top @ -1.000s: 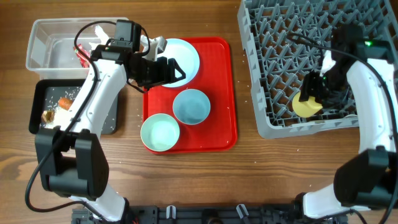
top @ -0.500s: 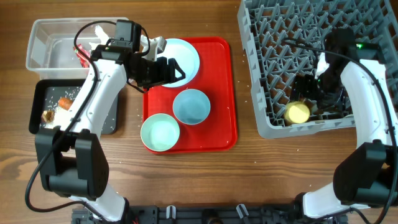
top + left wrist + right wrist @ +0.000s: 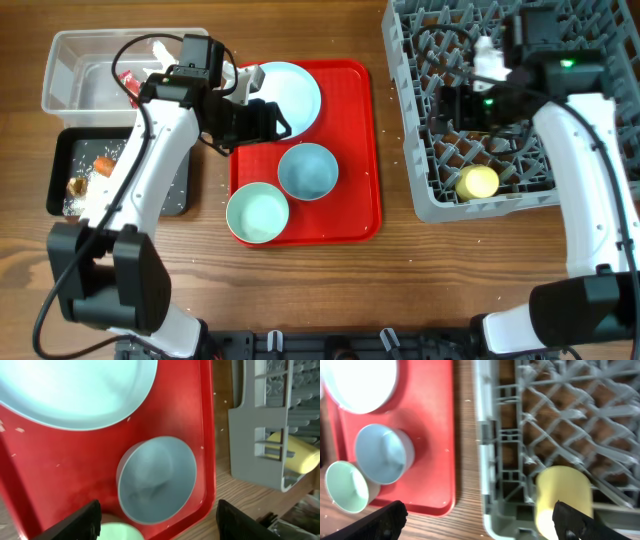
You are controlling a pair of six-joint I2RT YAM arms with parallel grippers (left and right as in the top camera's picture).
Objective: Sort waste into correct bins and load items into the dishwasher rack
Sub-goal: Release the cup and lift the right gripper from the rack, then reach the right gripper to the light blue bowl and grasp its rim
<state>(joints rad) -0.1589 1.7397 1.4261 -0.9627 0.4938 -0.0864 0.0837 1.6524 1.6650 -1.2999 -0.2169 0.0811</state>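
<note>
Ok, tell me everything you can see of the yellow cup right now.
The yellow cup is small, plain and smooth, plastic by the look of it, with no handle showing. It appears to stand upside down inside the grey dishwasher rack, low in the grid, close to the wall nearest the robot. Only the rack touches it and nothing grips it. Its opening seems to face down.

We see the right gripper (image 3: pixel 450 106) off the yellow cup (image 3: pixel 478 182), jaws apart, now higher and further left over the dishwasher rack (image 3: pixel 420 205). The cup lies free, slightly lower left than when held.
</note>
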